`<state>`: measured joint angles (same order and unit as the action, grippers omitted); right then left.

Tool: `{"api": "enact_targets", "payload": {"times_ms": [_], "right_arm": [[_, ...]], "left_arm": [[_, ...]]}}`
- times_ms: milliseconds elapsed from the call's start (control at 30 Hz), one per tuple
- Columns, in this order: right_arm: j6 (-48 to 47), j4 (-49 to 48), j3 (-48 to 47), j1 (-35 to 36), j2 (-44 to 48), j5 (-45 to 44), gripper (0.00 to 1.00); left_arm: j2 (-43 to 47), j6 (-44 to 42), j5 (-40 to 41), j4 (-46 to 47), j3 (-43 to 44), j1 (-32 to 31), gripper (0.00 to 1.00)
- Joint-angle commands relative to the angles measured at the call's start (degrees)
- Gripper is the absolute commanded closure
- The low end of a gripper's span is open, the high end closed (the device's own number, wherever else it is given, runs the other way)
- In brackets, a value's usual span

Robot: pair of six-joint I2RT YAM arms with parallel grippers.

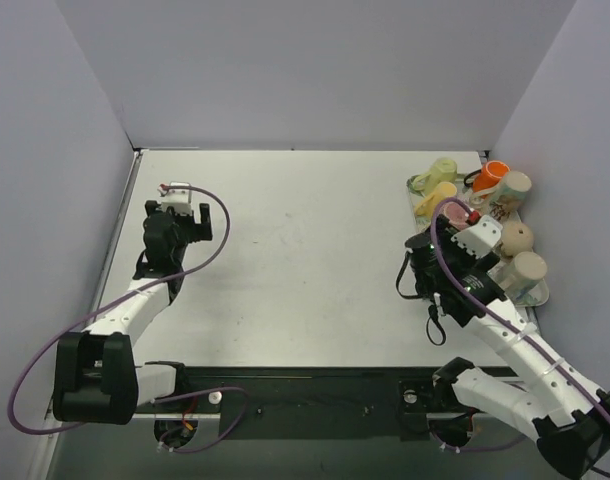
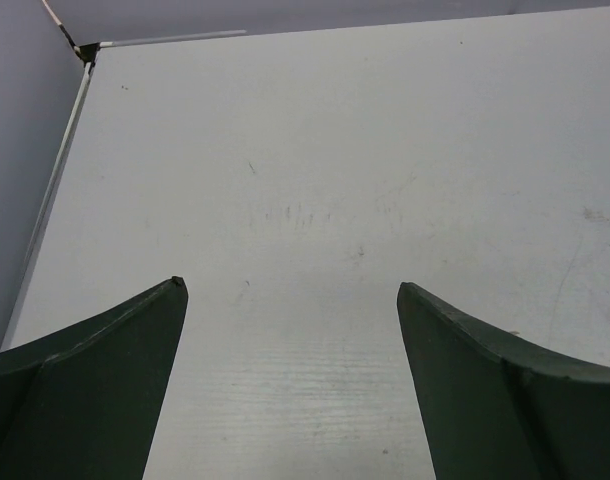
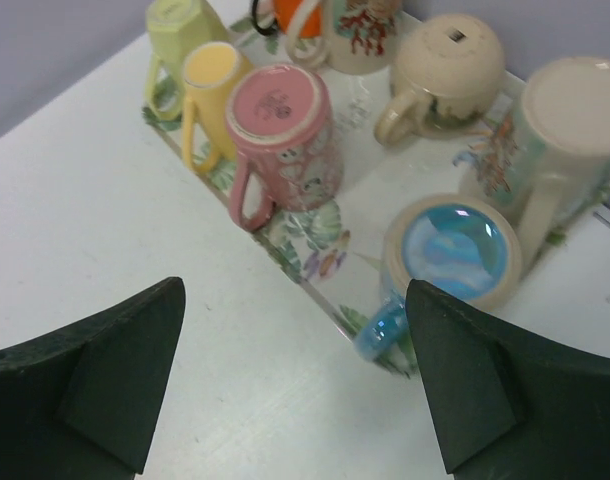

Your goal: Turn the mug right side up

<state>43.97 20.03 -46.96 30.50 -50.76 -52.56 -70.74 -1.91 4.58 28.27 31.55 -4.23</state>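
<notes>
1. The desk [image 1: 315, 260] is a white surface enclosed by pale walls.
2. The left arm [image 1: 135, 305] extends over the 9 o'clock side of the desk. The right arm [image 1: 515, 345] extends over the 4 o'clock side, toward the tray.
3. The leaf-patterned tray [image 3: 315, 255] lies at the 2 o'clock corner of the desk and carries all the mugs.
4. Four mugs stand base up on the tray:
   - The tall cream mug [image 3: 560, 130] is at the 3 o'clock end in the right wrist view.
   - The pink mug [image 3: 285, 140] is near the centre, straight ahead of the right fingers, with its handle toward 7 o'clock.
   - The round cream mug [image 3: 450, 70] is at 2 o'clock of the pink mug.
   - The blue mug [image 3: 453, 250] is at 4 o'clock of the pink mug, at the tray's near edge.
5. The yellow mug [image 3: 213, 85] is just beside the pink mug at 10 o'clock. Its orientation is unclear.
6. The right fingers [image 3: 115, 380] are spread wide and grip nothing, hovering short of the tray.
7. The left fingers [image 2: 95, 380] are spread wide over bare desk, well apart from the tray.
</notes>
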Motion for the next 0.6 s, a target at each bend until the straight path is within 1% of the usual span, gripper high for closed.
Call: {"api": "enact_targets", "payload": {"times_ms": [0, 100, 133, 167, 200, 233, 333, 467, 567], "right_arm": [[25.9, 26.4, -2.1, 6.6, -4.4, -15.8, 0.14], [39.9, 31.7, -0.7, 7.7, -6.7, -16.2, 0.15], [41.9, 32.1, 0.5, 7.7, -7.4, -15.9, 0.17], [45.5, 32.1, 1.0, 7.7, -7.9, -15.7, 0.19], [47.1, 32.1, 1.8, 7.6, -8.6, -15.7, 0.22], [49.0, 31.7, 2.0, 7.6, -9.1, -16.0, 0.27], [52.7, 31.6, 2.4, 6.9, -10.8, -16.8, 0.3], [51.3, 26.0, 4.5, 5.2, -12.0, -13.2, 0.3], [52.2, 24.7, 6.1, 4.0, -14.1, -10.0, 0.29]], "left_arm": [[1.3, -1.7, -0.4, -14.6, 5.3, 0.5, 0.03], [2.2, -1.4, -2.9, -13.6, 4.0, 0.5, 0.03], [2.4, -1.3, -3.2, -13.4, 3.6, 0.5, 0.03], [2.4, -1.3, -3.6, -12.9, 3.0, 0.5, 0.03], [2.4, -1.5, -3.8, -12.6, 2.8, 0.5, 0.04], [2.4, -1.6, -3.6, -12.2, 2.2, 0.5, 0.04], [2.6, -1.9, -3.6, -10.8, 1.1, 0.5, 0.04], [2.5, -3.1, -6.6, -12.4, 1.4, 0.5, 0.04], [2.8, -3.4, -8.8, -13.2, 1.7, 0.5, 0.04]]}}
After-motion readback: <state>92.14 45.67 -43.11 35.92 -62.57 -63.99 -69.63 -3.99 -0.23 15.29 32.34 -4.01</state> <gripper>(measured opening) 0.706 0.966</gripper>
